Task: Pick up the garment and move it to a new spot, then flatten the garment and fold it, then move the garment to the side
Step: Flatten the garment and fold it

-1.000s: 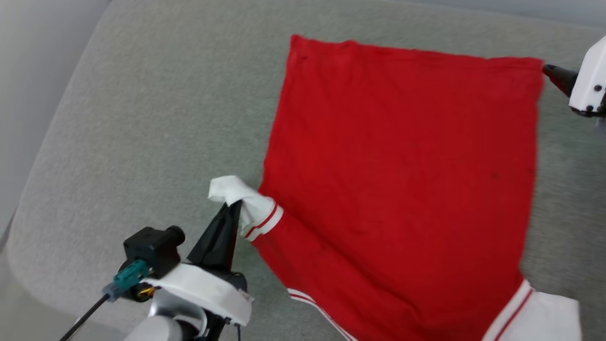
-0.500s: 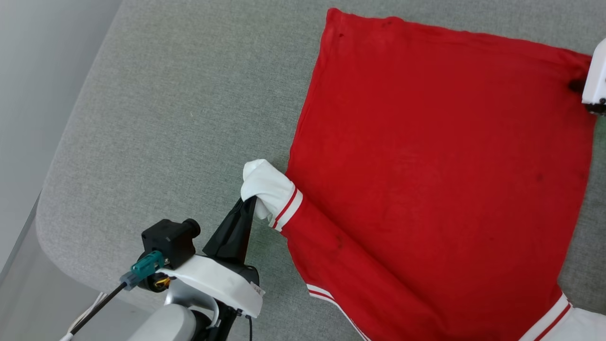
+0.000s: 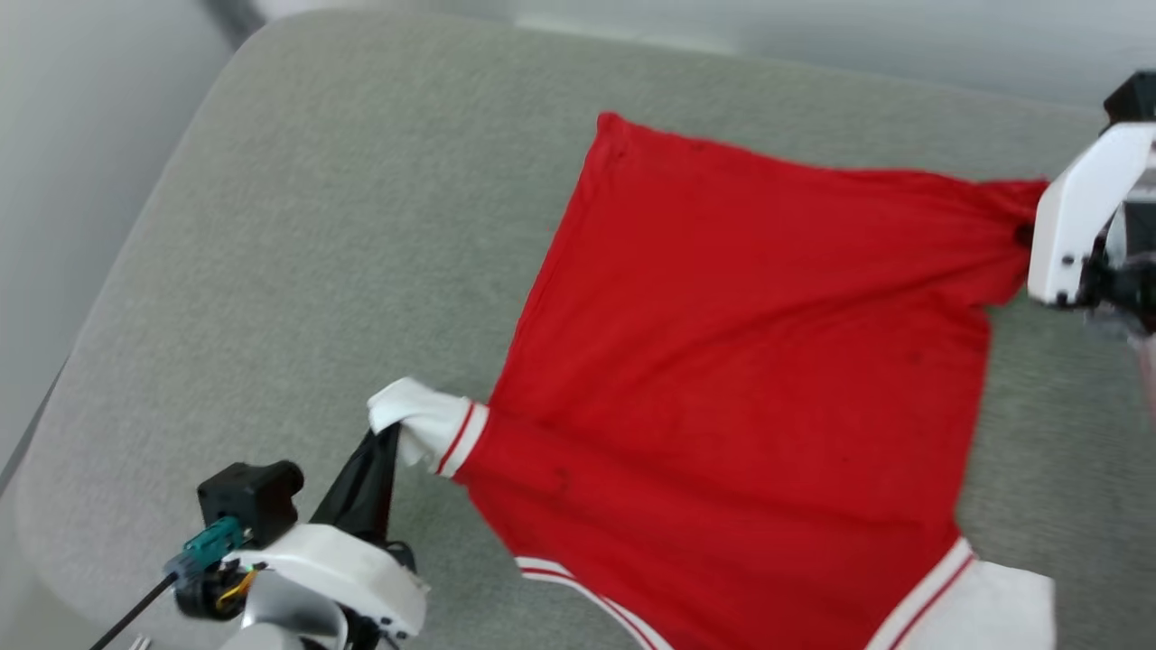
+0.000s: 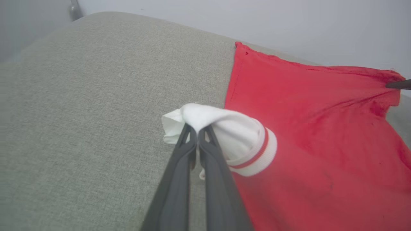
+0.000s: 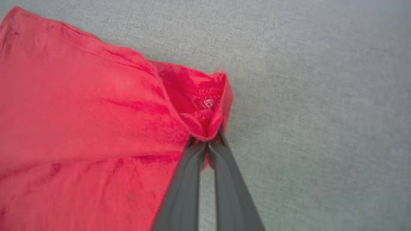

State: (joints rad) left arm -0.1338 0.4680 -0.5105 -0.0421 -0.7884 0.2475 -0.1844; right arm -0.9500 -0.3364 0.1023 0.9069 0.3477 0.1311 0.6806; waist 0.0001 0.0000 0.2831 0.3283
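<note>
Since one second earlier, the right gripper [image 5: 207, 140] has gone from standing beside the garment's [image 3: 750, 361] far right hem corner to pinching it, fingers together; the cloth there is now bunched, with creases running toward the grip. Left gripper [image 4: 196, 128]: fingers together, clamped on a fold of the white sleeve [image 4: 234, 134] just beyond its red-striped cuff. Garment: spread plain red side up on the grey upholstered surface [image 3: 298, 271], occupying its right half in the head view, with the second white sleeve [image 3: 984, 605] at lower right.
</note>
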